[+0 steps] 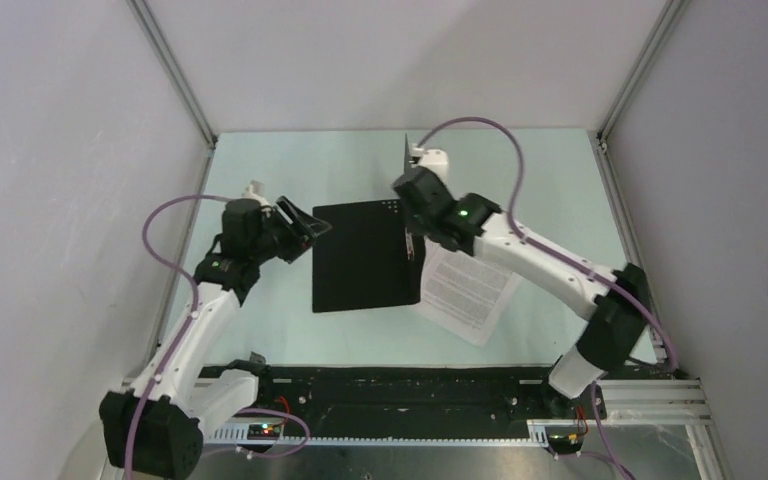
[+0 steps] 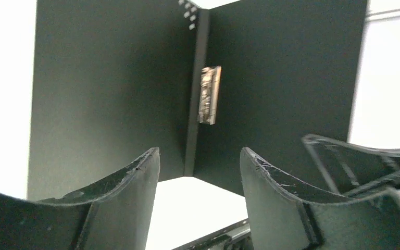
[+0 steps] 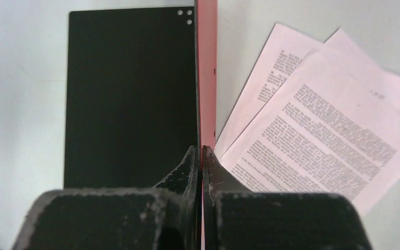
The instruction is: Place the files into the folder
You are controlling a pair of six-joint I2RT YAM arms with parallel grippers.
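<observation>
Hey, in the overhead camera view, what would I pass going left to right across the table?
left gripper → folder, open with its black inside facing up → files, printed sheets fanned on the table

The jaws pinch the folder (image 3: 130, 99) by its red cover (image 3: 207, 78), files (image 3: 317, 135) beside.

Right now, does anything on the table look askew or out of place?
The files lie outside the folder, on the table at its right, fanned and crooked instead of squared. The folder stands half open: one cover flat, the other held upright by the right tool. Nothing looks damaged.
</observation>
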